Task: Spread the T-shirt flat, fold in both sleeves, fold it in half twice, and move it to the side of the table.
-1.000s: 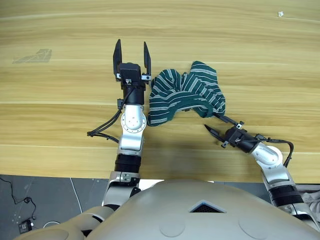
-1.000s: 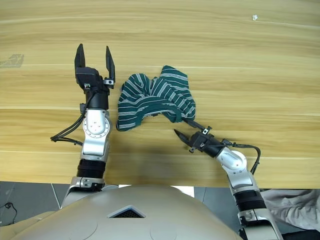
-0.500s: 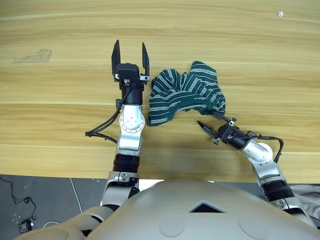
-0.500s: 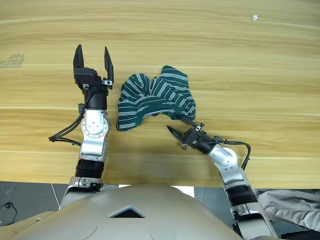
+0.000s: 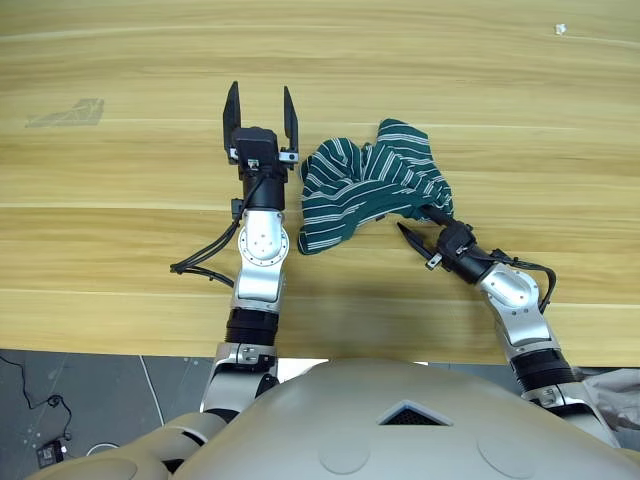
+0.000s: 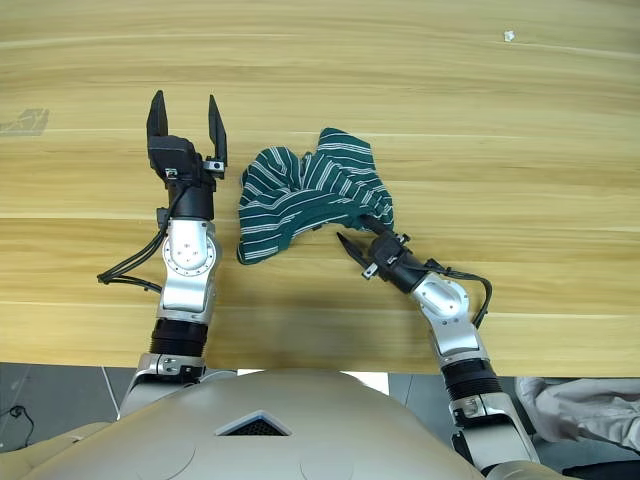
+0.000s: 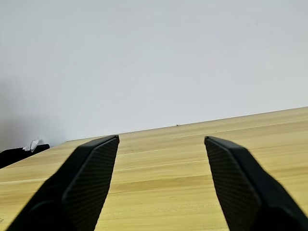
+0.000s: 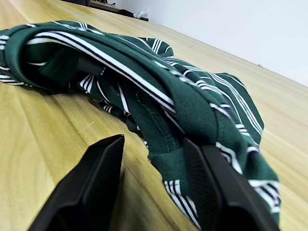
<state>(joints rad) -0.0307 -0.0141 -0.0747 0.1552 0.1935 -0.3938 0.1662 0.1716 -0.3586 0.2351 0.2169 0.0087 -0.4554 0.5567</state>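
T-shirt [image 5: 370,185]: dark green with white stripes, bunched in a crumpled heap on the tabletop [image 5: 120,60]; not spread, no sleeve folded.
Left tool [image 5: 260,95]: just beside the T-shirt's left edge, not touching it; 2 fingers spread wide, pointing away from the robot, nothing held.
Right tool [image 5: 418,222]: at the T-shirt's near right corner; 2 fingers apart, not clamped. In the right wrist view a rolled hem of the T-shirt lies between them, 1 finger against the fabric, the other over bare wood beside it.
Tabletop: light wood planks; the T-shirt lies on the half nearer the robot.
White scrap [image 5: 562,29]: well apart from the T-shirt, beyond it to the far right.
Grey mark [image 5: 65,112]: faint, well to the T-shirt's left.
Cables [image 5: 205,265]: black, looping off the left arm, near-left of the T-shirt.
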